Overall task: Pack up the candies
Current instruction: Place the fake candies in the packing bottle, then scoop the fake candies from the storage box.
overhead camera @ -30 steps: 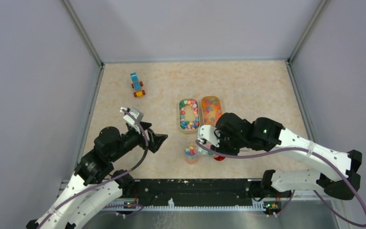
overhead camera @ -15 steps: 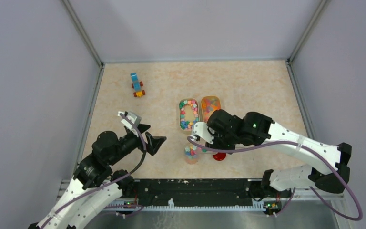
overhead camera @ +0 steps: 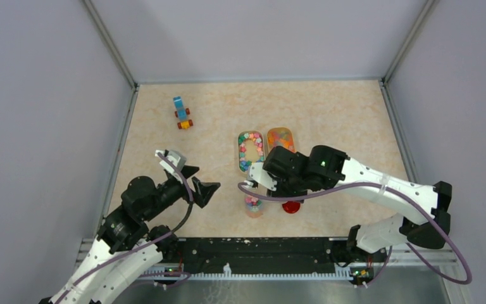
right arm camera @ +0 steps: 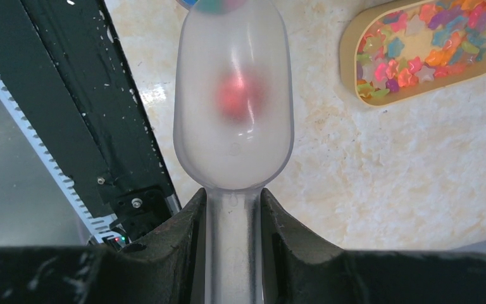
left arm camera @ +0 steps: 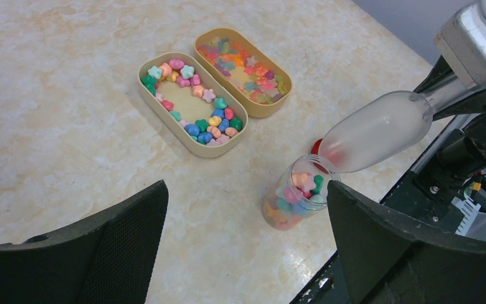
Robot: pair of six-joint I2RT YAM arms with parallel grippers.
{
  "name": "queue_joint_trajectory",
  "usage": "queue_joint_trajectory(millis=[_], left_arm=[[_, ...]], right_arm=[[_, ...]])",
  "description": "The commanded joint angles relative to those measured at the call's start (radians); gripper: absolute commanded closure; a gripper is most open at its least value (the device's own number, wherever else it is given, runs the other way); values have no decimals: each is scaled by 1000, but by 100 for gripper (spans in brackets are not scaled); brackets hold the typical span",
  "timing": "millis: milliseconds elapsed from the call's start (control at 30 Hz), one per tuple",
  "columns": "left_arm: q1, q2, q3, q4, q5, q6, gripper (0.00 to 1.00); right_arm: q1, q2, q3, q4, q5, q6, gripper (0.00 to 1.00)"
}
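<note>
The candies lie round the inside of a beige oval tray (left arm camera: 192, 104) (overhead camera: 251, 152), in a second tray (left arm camera: 243, 69) (right arm camera: 427, 47) beside it, and in a small clear jar (left arm camera: 297, 199) (overhead camera: 253, 206) near the table's front edge. My right gripper (right arm camera: 233, 202) (overhead camera: 267, 180) is shut on the handle of a frosted scoop (right arm camera: 233, 101) (left arm camera: 380, 130). The scoop's tip hangs over the jar's mouth. A red blur shows through its bowl. My left gripper (left arm camera: 247, 190) (overhead camera: 199, 180) stands open to the left of the jar, holding nothing.
A round red lid (overhead camera: 290, 207) lies just right of the jar, partly under the right arm. A blue-and-orange toy vehicle (overhead camera: 181, 113) stands at the back left. The black base rail (right arm camera: 82, 95) runs along the table's front edge, close to the jar.
My right arm has turned slightly with the scoop, keeping its tip at the jar. The left arm has shifted slightly and stays open.
</note>
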Motion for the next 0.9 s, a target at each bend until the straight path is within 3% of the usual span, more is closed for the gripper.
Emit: queue_joint_trajectory(millis=[0,433,867], left_arm=[[-2,-9,-7,45,1,4,1],[-4,-25,-11,47,9,4,1],[-5,-24,-11,47,16,4,1]], right_arm=[[13,17,79,-38,52,29,100],[7,70,172,-38,161,104,100],[-120,158,187,69,111,157,100]])
